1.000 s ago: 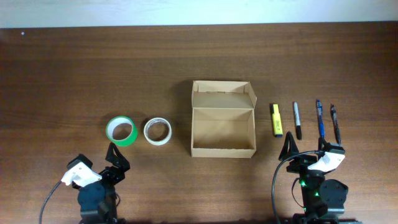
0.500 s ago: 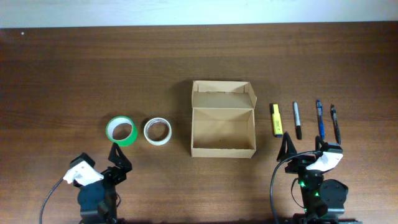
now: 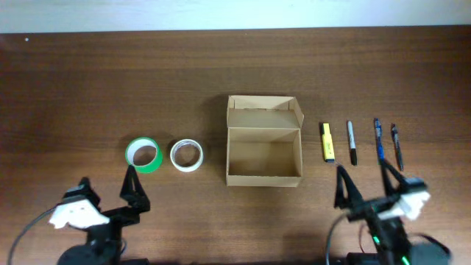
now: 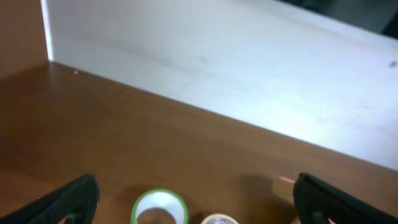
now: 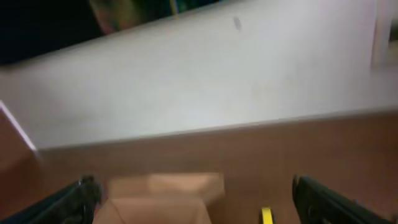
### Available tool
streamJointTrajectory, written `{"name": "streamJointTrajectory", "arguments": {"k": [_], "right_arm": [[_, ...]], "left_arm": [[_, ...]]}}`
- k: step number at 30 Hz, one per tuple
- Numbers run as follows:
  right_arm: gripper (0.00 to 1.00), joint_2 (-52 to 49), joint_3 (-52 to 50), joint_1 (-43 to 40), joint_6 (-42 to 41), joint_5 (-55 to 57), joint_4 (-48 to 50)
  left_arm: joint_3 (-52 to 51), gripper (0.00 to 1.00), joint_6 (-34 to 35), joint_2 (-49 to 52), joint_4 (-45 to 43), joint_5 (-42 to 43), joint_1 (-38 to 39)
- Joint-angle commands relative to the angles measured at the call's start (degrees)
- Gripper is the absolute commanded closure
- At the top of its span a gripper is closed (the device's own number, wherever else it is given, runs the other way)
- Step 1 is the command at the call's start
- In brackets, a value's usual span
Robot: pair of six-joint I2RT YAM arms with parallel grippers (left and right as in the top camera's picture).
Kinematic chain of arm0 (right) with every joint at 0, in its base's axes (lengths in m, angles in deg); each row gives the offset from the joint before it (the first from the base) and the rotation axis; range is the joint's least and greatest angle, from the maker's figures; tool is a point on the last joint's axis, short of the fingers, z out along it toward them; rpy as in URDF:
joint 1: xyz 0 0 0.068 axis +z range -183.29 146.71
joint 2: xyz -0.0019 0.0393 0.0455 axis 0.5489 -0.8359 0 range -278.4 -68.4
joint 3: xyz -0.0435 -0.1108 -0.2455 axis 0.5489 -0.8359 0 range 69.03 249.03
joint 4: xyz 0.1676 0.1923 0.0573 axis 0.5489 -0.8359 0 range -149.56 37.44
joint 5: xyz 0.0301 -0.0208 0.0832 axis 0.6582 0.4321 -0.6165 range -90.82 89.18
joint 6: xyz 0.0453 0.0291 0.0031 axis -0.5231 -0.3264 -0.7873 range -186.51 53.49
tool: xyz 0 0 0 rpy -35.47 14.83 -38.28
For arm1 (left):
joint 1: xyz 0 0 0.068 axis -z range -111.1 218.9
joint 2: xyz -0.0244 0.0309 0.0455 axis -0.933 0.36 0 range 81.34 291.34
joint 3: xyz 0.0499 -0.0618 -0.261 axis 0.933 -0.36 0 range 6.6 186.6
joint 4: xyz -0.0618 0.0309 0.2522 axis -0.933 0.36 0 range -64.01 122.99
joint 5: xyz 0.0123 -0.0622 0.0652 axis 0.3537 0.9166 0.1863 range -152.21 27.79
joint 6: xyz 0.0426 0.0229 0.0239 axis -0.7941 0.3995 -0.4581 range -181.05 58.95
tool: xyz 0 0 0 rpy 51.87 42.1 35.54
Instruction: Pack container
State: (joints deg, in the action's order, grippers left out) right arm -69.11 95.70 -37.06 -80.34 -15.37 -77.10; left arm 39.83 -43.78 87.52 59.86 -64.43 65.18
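The container [image 3: 263,158], a tan cardboard box, sits open in the middle of the table with its lid flap [image 3: 263,112] folded back and nothing inside. A green tape roll [image 3: 143,155] and a white tape roll [image 3: 186,155] lie to its left. My left gripper [image 3: 108,190] hovers open just in front of the green roll [image 4: 160,208], holding nothing. On the box's right lie a yellow highlighter [image 3: 327,142], a black marker [image 3: 352,142] and two pens [image 3: 379,140]. My right gripper [image 3: 363,180] hangs open in front of them; its wrist view shows the container [image 5: 165,193] and highlighter [image 5: 267,215].
The brown wooden table [image 3: 88,81] ends at a white wall along its far edge [image 3: 235,29]. Both arm bases stand at the near edge, with cables trailing from them. The white roll [image 4: 216,219] peeks in at the bottom of the left wrist view.
Both arms have risen from their low rest pose and look larger from above. The left wrist swung left, the right wrist right. Both grippers stayed open and no object has moved.
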Motion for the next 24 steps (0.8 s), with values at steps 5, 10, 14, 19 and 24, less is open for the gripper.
{"name": "streamJointTrajectory", "arguments": {"k": [5,10,14,19,24], "right_arm": [[0.01,-1.57,24.52,-0.39,1.79,-1.6,-15.45],[0.01,-6.27,40.24,-0.39,1.81,-4.26,-29.94],[0.01,-10.78,49.81,-0.39,3.1,-9.22,-34.88],[0.01,-18.78,60.37,-0.39,6.36,-15.04,-37.97],[0.01,-32.04,67.87,-0.39,6.64,-15.08,-45.42]], "left_arm": [[19.91,0.0,-1.97,9.64,5.57,7.89,-0.02],[32.7,0.0,-1.97,14.82,9.81,10.01,1.51],[43.06,0.0,-1.95,17.33,13.64,11.32,1.7],[53.4,0.01,-0.37,20.48,15.26,14.75,1.7],[59.12,0.0,-0.02,26.58,22.34,15.08,1.7]]}}
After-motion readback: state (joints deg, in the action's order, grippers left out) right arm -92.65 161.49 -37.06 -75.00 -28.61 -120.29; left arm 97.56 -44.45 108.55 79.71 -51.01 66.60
